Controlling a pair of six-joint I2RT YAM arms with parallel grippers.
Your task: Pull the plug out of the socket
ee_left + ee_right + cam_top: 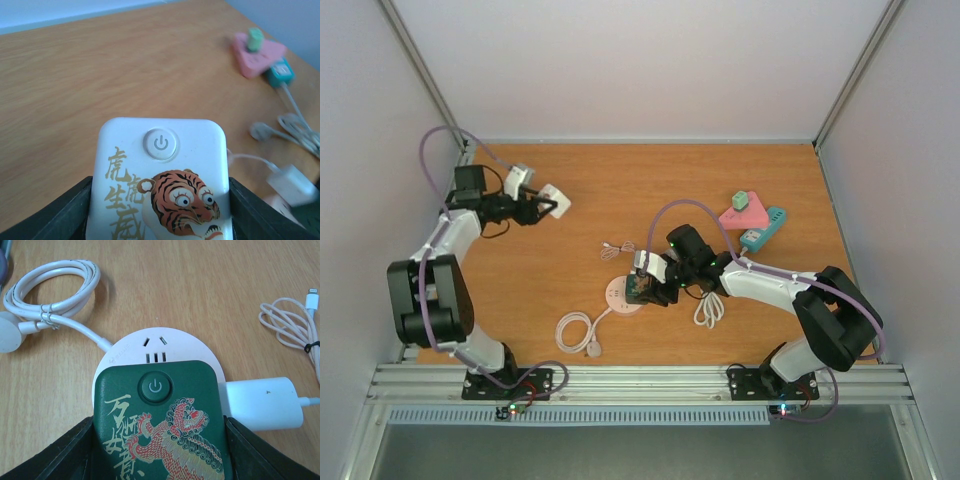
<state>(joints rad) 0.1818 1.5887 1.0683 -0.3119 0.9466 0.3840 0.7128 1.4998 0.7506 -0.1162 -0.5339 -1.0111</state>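
- Top view: the right gripper (645, 287) sits at the table's middle, directly over the round white socket (618, 293), closed on the green plug (642, 289) that stands on the disc. The left gripper (542, 203) is well apart at the far left, pinching a white tiger plug (555, 198) of its own. The right arm is therefore plainly the nearer one, and already on the task's thing. The socket's coiled cable (575, 330) lies toward the near edge.
- Left wrist view: both black fingers (65, 215) press the flanks of the white tiger plug (160, 175), power button uppermost. No socket is under it. A pink power strip (257, 52) lies far off on the wood.
- Right wrist view: the black fingers (65, 450) clamp the left and right sides of the green plug (162, 420), with no gap showing. Its body covers the near half of the round white socket (150, 347), and open slots are left beyond it. A white charger (262, 402) sticks out of the socket's right side, just beside the green body.
- Judgement: the pins are hidden but presumably run down into the disc, so the pull should go straight up off the table. The light socket, which nothing is holding down, may lift with the plug.
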